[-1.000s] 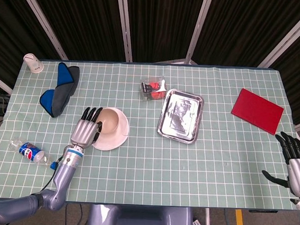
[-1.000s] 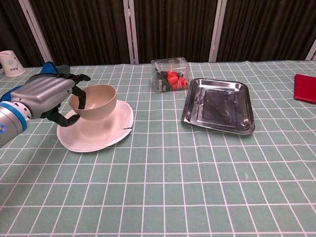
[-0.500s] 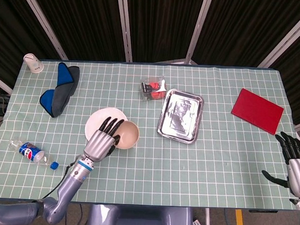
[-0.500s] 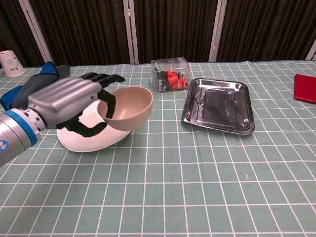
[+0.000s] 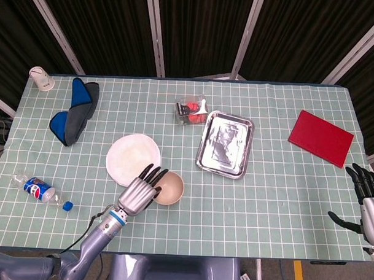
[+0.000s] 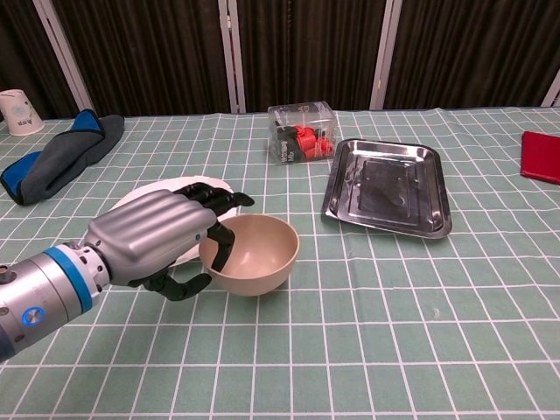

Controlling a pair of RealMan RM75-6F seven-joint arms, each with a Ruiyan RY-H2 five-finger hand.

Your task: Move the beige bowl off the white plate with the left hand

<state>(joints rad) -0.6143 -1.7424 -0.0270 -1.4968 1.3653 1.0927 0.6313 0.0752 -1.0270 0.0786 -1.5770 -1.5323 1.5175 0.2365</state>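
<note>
My left hand (image 5: 140, 191) (image 6: 162, 238) grips the beige bowl (image 5: 170, 188) (image 6: 255, 255) by its near-left rim, fingers hooked over the edge and into the bowl. The bowl is upright, low over the green grid cloth just in front of and to the right of the white plate (image 5: 132, 159) (image 6: 159, 187); whether it touches the cloth I cannot tell. The plate lies bare, partly hidden behind my hand in the chest view. My right hand (image 5: 368, 203) hangs well above table height, just beyond the table's right edge, fingers spread and holding nothing.
A steel tray (image 5: 225, 143) (image 6: 388, 195) and a clear box with red parts (image 5: 190, 110) (image 6: 303, 131) lie right of the plate. A blue-grey cloth (image 5: 74, 110), paper cup (image 5: 41, 78), drink bottle (image 5: 39, 189) and red book (image 5: 320, 136) sit around the edges.
My left hand carried the bowl off the plate, toward me and to the right, and lowered it close to the cloth. The plate now lies uncovered. The right hand has hardly moved.
</note>
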